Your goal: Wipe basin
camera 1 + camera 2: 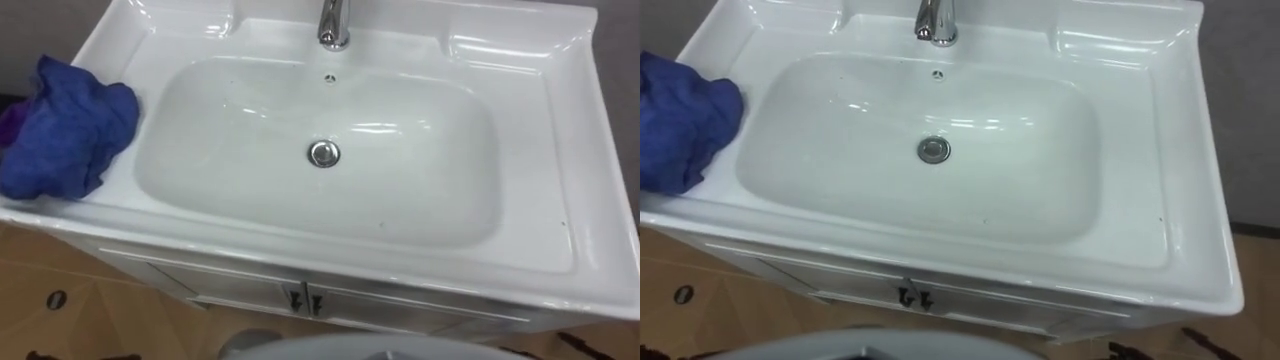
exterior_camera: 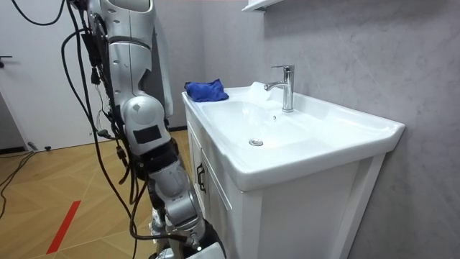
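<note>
White glazed ceramic makes up the basin [image 1: 520,215], a wide rectangular bowl sunk in a flat rim on a white cabinet [image 1: 230,285]. The bowl looks clean and glossy with streaks of reflected light. A few tiny dark specks in it may be dirt, but they are too small to judge. A chrome drain [image 1: 323,153] sits at its middle, and a small overflow hole [image 1: 330,78] is in the back wall. The chrome faucet [image 1: 334,25] is cut off at the top edge of the eye views. A crumpled blue cloth [image 1: 65,135] lies on the rim at the robot's left, beside the bowl, partly cut off. Something purple [image 1: 8,120] behind it is hard to identify. The robot stands at the cabinet's front. Whether the left hand or the right hand is open or closed cannot be told.
</note>
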You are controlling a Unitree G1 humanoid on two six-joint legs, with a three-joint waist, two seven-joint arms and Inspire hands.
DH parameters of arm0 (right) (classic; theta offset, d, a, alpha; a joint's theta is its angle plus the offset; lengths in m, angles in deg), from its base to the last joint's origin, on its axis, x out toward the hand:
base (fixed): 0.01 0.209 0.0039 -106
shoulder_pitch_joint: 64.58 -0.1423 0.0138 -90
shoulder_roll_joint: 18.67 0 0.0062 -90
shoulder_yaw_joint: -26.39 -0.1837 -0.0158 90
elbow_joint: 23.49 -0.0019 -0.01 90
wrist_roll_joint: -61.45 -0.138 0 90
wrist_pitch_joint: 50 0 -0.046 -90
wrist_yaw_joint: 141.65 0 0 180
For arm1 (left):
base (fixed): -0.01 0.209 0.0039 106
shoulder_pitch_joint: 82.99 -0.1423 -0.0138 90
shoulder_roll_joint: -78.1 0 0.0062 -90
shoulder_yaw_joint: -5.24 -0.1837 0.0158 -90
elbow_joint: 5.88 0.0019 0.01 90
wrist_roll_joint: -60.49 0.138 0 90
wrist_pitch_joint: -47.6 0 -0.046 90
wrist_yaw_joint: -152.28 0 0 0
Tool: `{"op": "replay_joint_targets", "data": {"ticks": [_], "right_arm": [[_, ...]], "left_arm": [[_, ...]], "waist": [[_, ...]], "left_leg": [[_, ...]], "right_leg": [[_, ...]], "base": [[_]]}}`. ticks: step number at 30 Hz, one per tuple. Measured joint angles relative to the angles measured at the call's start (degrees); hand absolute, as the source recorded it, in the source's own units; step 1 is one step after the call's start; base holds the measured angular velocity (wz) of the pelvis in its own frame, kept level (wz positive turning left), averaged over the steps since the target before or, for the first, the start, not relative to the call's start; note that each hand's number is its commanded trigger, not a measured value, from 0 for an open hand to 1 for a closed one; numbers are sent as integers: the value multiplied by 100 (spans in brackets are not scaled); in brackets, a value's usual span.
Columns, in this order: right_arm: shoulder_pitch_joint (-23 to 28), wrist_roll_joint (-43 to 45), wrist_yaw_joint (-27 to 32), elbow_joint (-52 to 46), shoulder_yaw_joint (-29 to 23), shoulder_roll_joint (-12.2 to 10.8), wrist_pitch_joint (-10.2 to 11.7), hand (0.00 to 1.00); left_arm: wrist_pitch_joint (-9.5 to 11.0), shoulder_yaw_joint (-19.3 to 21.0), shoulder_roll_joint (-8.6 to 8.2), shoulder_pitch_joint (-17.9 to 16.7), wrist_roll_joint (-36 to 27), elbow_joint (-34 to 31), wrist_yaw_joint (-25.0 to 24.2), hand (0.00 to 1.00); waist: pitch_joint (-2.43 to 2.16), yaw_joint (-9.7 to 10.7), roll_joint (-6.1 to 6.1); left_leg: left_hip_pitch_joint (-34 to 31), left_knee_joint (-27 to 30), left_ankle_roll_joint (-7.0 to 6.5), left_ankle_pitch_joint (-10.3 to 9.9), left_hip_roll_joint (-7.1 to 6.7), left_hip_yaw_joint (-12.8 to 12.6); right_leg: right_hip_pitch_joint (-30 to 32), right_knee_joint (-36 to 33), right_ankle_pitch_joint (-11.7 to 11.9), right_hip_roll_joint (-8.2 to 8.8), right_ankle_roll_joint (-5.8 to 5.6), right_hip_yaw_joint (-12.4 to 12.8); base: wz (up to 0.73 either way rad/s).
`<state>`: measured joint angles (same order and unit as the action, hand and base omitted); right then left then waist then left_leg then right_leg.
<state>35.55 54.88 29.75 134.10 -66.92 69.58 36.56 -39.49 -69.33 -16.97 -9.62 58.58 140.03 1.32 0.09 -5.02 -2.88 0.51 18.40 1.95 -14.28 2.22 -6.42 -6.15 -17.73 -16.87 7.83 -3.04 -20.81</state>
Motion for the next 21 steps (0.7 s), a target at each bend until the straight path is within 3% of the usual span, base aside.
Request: {"op": "replay_joint_targets", "data": {"ticks": [4,7,15,21], "right_arm": [[-112,-11,-11,-4,51,-50,-19,0],[-126,-15,-33,-11,94,-53,-16,0],[-123,-450,-81,114,197,-89,45,0],[-117,-679,-78,131,215,-103,89,0]], "left_arm": [[-4,-99,-16,166,0,164,-187,0],[-3,-227,-21,195,6,179,-338,0],[-11,-360,-22,302,233,303,-638,0],[-47,-583,12,577,538,734,-986,0]], "waist": [[5,17,32],[-5,5,53],[23,70,3],[30,165,-2]], "left_leg": [[-203,250,-105,-203,27,-57],[-247,305,-180,-247,25,-118],[-273,281,-292,-244,13,-267],[-279,272,-305,-245,16,-310]], "right_leg": [[76,-12,99,-1,-86,58],[121,12,242,9,-129,75],[118,203,493,25,-202,23],[131,234,505,24,-203,24]], "base": [[-8],[-11],[-10],[-2]]}}
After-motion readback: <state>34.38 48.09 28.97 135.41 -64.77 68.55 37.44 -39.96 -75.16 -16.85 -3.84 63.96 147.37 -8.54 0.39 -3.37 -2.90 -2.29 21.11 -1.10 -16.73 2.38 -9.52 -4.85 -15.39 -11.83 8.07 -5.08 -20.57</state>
